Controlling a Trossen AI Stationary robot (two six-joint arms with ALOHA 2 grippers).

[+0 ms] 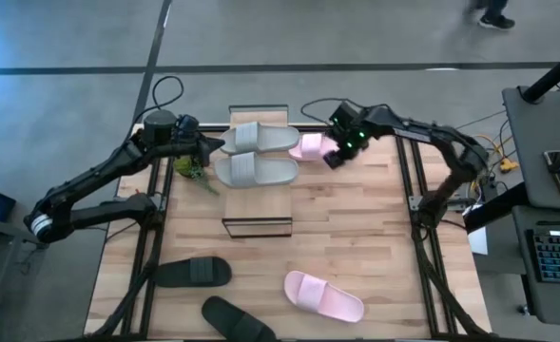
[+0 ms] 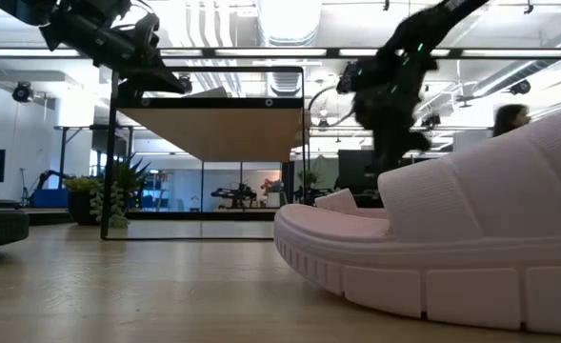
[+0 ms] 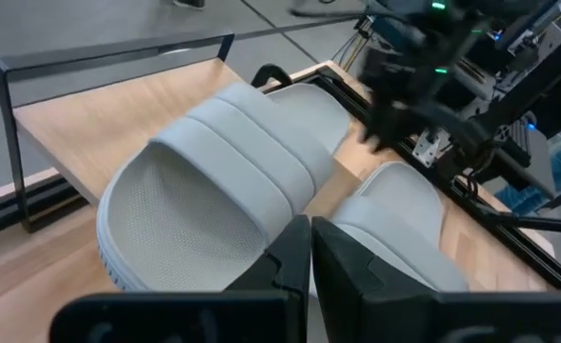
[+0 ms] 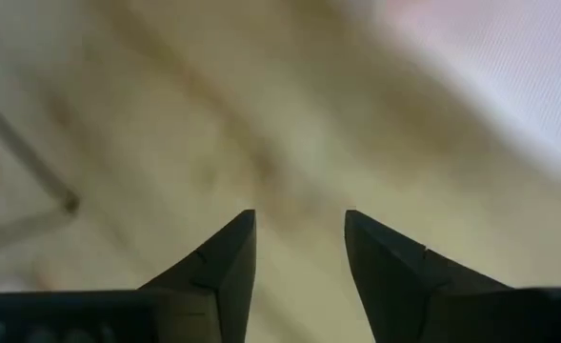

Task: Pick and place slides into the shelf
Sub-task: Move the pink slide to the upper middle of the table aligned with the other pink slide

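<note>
right gripper (image 1: pixel 333 155): fingers standing apart, gripping nothing, hovering beside pink foam slide (image 1: pixel 310 146)
left gripper (image 1: pixel 213 145): clenched, touching grey foam slide (image 1: pixel 259 138)

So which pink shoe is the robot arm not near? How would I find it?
Look at the big wooden table from above and go to its near edge, far from the shelf. There a pink slide lies alone, right of the two black slides. The other pink one sits beside the right pincer.
</note>
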